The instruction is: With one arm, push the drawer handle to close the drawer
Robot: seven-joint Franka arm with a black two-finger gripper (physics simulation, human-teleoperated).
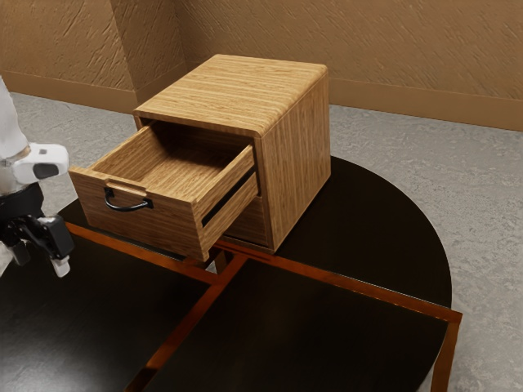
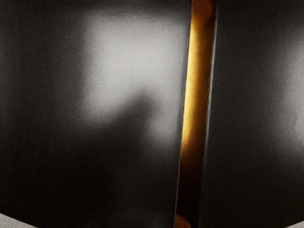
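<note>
Drawer handle [image 1: 127, 208] apart from the spread, empty jaws, toward the exterior view's right.

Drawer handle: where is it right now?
The handle is in the exterior view's left half, on the front of the open upper drawer, below its top edge, to the exterior view's right of the gripper.
</note>
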